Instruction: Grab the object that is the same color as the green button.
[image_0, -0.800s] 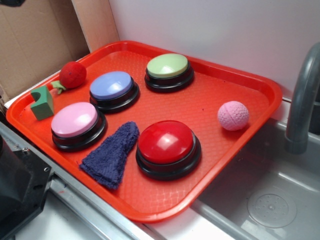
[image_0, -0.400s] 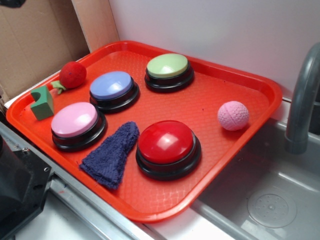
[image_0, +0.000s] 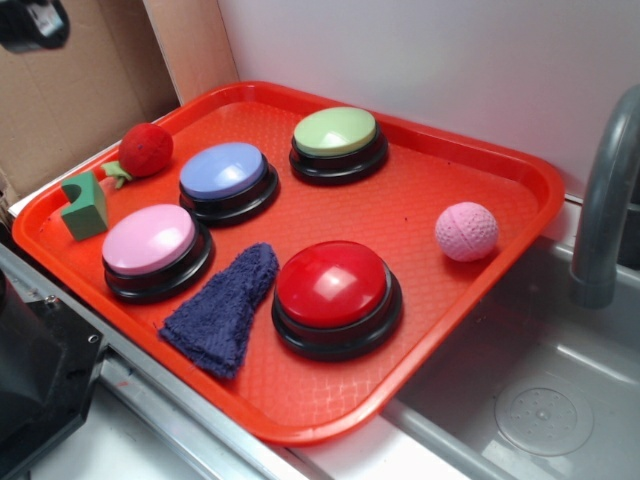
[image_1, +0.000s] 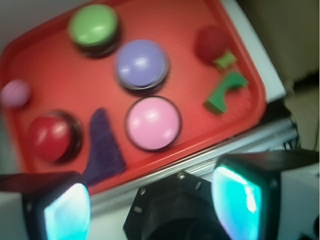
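The object, a small dark-green block (image_0: 84, 205) with a curved notch in its top, stands at the left end of the red tray (image_0: 500, 180); the wrist view shows the block (image_1: 224, 92) at the tray's right side. The green button (image_0: 336, 143) sits at the tray's back, and in the wrist view the green button (image_1: 93, 26) is at the top. My gripper (image_1: 152, 202) hangs high above the robot base, off the tray's near edge, open with nothing between its fingers. In the exterior view only a dark piece of the gripper (image_0: 30, 24) shows at the top left corner.
On the tray also sit a blue button (image_0: 227, 180), a pink button (image_0: 154, 250), a red button (image_0: 335, 297), a dark blue cloth (image_0: 222, 305), a pink ball (image_0: 466, 231) and a red fuzzy ball (image_0: 146, 149) with a green stem. A sink (image_0: 540, 400) and grey faucet (image_0: 605, 190) lie right.
A dark part of the gripper has come further into the top left corner of the exterior view. Nothing on the tray has moved.
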